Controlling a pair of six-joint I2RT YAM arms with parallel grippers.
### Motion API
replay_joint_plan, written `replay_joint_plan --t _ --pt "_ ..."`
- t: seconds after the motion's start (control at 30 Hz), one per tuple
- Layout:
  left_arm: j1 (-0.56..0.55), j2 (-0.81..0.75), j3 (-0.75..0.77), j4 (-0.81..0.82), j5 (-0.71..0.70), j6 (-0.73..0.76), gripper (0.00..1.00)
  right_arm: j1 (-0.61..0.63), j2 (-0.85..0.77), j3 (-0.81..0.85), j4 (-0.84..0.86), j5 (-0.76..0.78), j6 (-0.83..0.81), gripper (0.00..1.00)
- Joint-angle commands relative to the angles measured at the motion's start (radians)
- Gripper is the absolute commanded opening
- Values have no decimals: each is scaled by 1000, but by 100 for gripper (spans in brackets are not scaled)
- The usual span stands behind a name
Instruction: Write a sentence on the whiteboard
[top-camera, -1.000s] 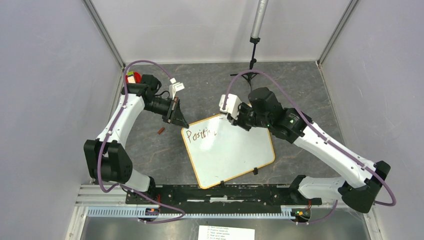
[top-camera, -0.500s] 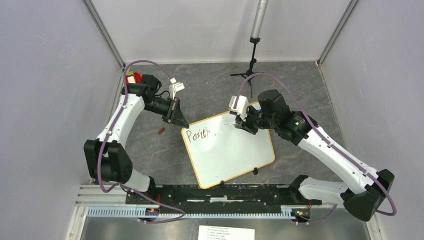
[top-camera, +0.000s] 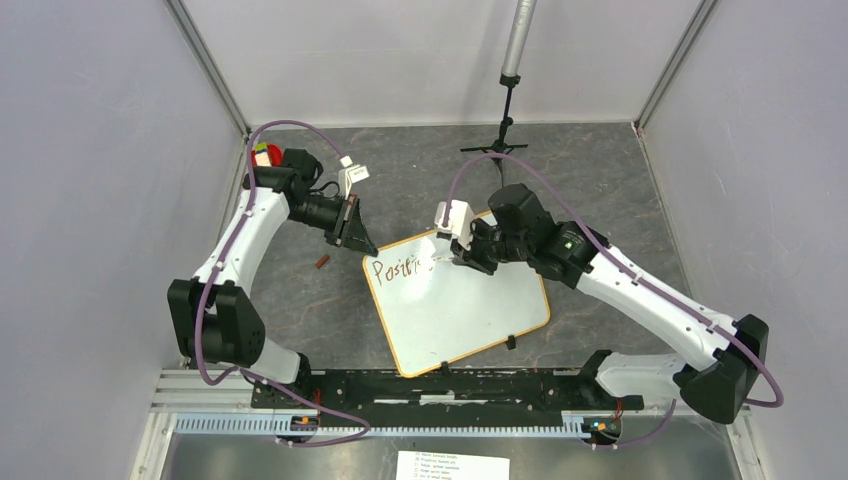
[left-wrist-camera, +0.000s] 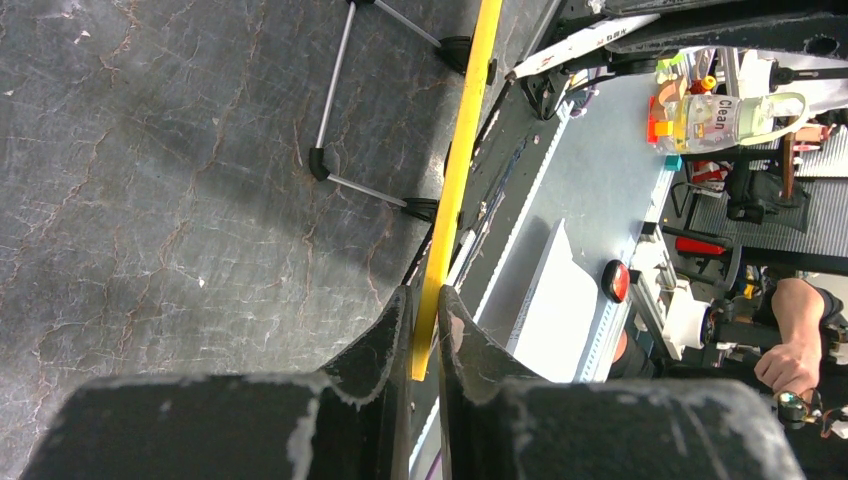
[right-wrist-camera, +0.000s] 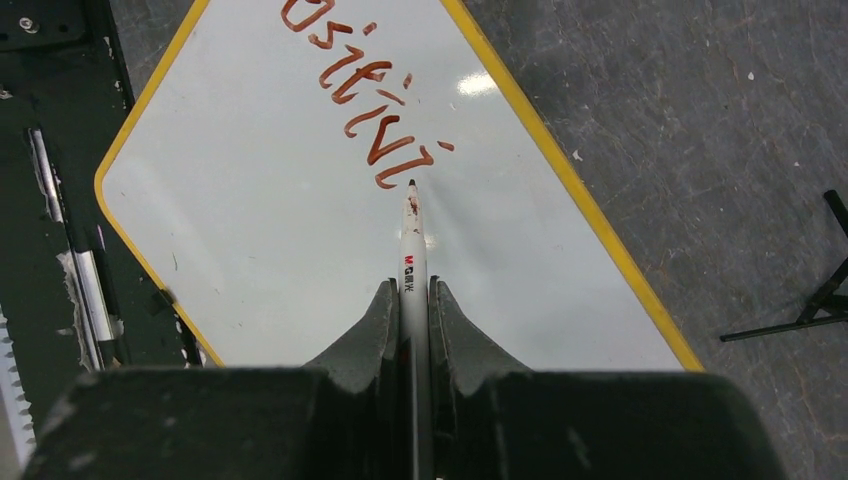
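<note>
Kept the board (top-camera: 470, 310) tilted up off the desk (top-camera: 620, 180), far-left rim pinched in the left hand (left-wrist-camera: 424, 310), and swung the right hand (right-wrist-camera: 412, 292), clamped on the marker (right-wrist-camera: 412, 235), back left to the unfinished sentence (right-wrist-camera: 365, 110), ready for the next letter.

**Robot lab test cell**

White left arm (top-camera: 235, 250) and right arm (top-camera: 650, 300) mounted along an aluminium rail (top-camera: 400, 424) at the edge of a dark stone-look table (top-camera: 600, 180), boxed in by plain grey partition walls (top-camera: 90, 200). Tripod stand (top-camera: 505, 120) at the back, printed sheet (top-camera: 452, 466) on the near ledge. Left wrist view looks past the cell: cluttered benches, bottle (left-wrist-camera: 725, 115) marked "Clean", red button (left-wrist-camera: 615, 281), a person's forearm (left-wrist-camera: 795, 320) at a workbench
</note>
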Motion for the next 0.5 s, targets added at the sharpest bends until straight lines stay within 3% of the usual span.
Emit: replay_joint_plan --t 0.0,0.47 --pt "-2 -23 -2 20 2 -30 2 20 10 60 45 41 -4 0" --pt "-2 -29 -3 19 -3 -30 2 47 32 46 40 157 -29 0"
